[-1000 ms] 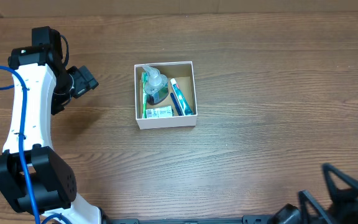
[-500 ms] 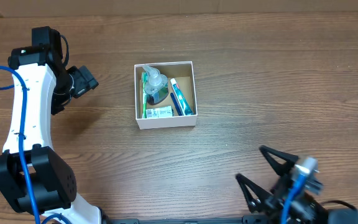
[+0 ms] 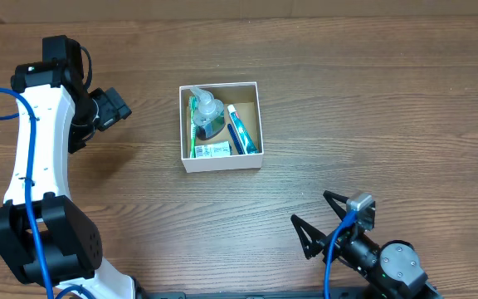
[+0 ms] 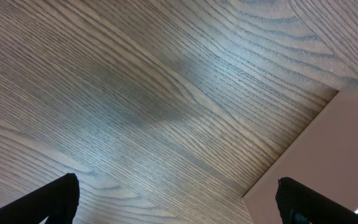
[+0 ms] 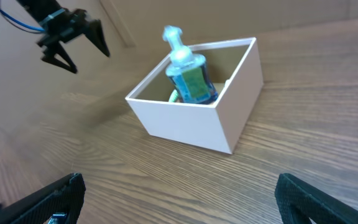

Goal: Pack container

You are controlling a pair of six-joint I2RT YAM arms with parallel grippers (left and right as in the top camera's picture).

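While it rests on the table (image 3: 363,100), the container (image 3: 221,164) holds pump bottle (image 3: 207,116), toothbrush (image 3: 192,133), toothpaste (image 3: 241,133).
Left gripper (image 3: 116,106) at 9 o'clock, right gripper (image 3: 309,206) at 5 o'clock, both spread wide.

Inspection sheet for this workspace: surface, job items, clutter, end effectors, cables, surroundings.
Surface: wood-grain table, no spills or marks seen.
Job's things: white box, open top, upright. It holds a pump bottle of blue liquid, a green toothbrush, a toothpaste tube and a small packet.
Clutter: nothing seen.
End effectors: left end effector open, empty, over the table left of the box. Right end effector open, empty, near the front edge, facing the box.
Cables: left blue cable along the left arm; right blue cable on the right arm. Neither touches the box.
Surroundings: tan board along the far edge.
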